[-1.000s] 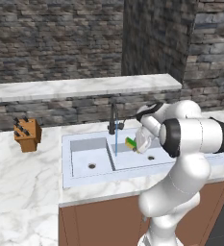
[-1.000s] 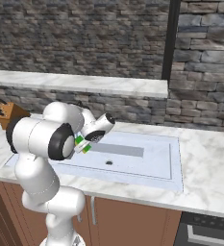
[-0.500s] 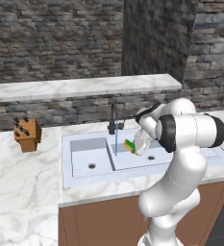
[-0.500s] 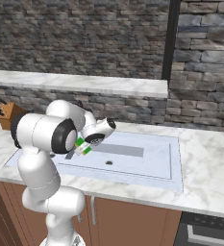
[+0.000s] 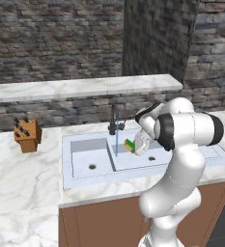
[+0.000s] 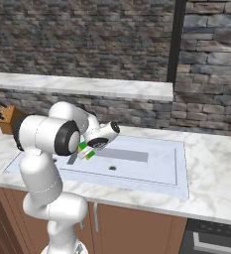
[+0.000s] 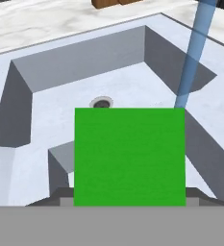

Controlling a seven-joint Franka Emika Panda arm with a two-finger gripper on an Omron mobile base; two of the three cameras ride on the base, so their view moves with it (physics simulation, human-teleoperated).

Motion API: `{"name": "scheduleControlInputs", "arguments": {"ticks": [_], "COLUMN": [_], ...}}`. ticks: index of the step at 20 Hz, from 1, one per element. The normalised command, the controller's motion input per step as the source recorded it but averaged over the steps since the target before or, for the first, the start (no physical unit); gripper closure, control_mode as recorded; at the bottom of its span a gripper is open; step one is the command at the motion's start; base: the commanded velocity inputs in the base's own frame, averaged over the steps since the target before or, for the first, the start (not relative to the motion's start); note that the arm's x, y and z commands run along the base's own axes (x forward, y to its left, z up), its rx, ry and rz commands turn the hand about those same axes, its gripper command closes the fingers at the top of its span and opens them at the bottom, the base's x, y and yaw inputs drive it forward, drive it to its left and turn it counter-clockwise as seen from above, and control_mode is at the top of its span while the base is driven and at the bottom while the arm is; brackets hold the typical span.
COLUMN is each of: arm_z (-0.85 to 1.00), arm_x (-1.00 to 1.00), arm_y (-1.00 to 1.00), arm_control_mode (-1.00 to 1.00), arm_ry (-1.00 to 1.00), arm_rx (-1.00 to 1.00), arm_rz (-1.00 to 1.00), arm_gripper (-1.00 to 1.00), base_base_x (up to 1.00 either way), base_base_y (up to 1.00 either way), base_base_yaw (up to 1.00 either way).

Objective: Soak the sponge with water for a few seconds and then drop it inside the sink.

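Even, diffuse rendered lighting with no visible source; no glare or blown highlights. The sink [image 5: 85, 140] reads bright, its inner basin walls shaded flat grey in the hand view, while the stone wall [image 5: 56, 43] behind the sink stays dim. Edges are sharp, free of blur and edge distortion; textures look coarse

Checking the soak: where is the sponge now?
The sponge is held in the gripper over the sink, just right of the water in the left base view.
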Motion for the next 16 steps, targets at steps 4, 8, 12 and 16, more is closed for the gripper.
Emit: {"name": "scheduleControlInputs", "arguments": {"ticks": [4, 8, 12, 16], "arm_z": [-0.01, -0.04, -0.09, -0.08], "arm_x": [0.26, 0.32, 0.31, 0.22], "arm_y": [0.0, 0.02, 0.06, 0.07], "arm_control_mode": [-1.0, -1.0, -1.0, -1.0], "arm_ry": [0.0, 0.0, -0.01, -0.03], "arm_rx": [0.0, 0.0, 0.0, 0.0], "arm_rz": [-0.03, -0.02, -0.01, -0.01], "arm_gripper": [1.0, 1.0, 1.0, 1.0], "base_base_x": [0.0, 0.0, 0.0, 0.0], "base_base_y": [0.0, 0.0, 0.0, 0.0], "base_base_yaw": [0.0, 0.0, 0.0, 0.0]}}
